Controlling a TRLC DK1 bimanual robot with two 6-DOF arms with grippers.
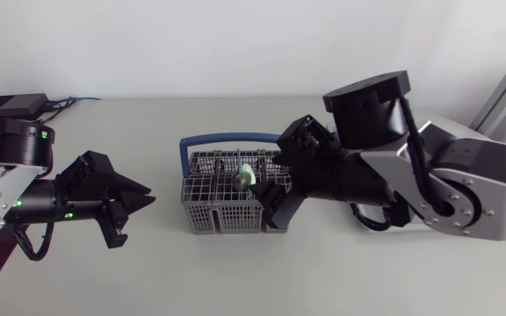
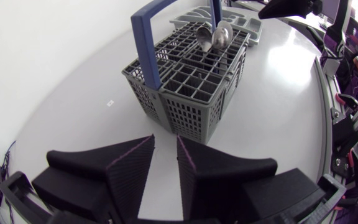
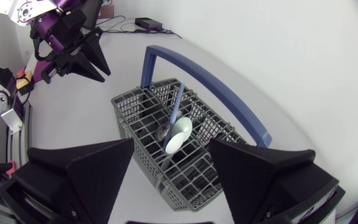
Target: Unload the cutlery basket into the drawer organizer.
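Sitting upright at mid-table between both arms, a grey plastic lattice cutlery basket (image 1: pixel 222 206) with an arched blue handle (image 1: pixel 227 136), probably placed so that either arm can reach in from above. Hanging over its right end, the right gripper (image 3: pixel 171 144), fingers spread wide and holding nothing, with a pale-bowled spoon (image 3: pixel 180 134) just below the gap; lined up, by the look of it, for a slanting pick. Resting well off the basket's other side, the left gripper (image 1: pixel 150 195), fingers a little apart and empty, out of the working arm's way. Lying just beyond the basket in the left wrist view, a grey moulded-plastic drawer organizer (image 2: pixel 247 26), near enough for a short carry, though hidden under the right arm from above.

Counting: one basket, one organizer, two spoons showing, the pale one and a shiny metal spoon (image 3: pixel 165 132), plus one thin blue stem (image 3: pixel 176 102) standing among them. Impossible to tell what else lies deeper in the cells, or inside the organizer.
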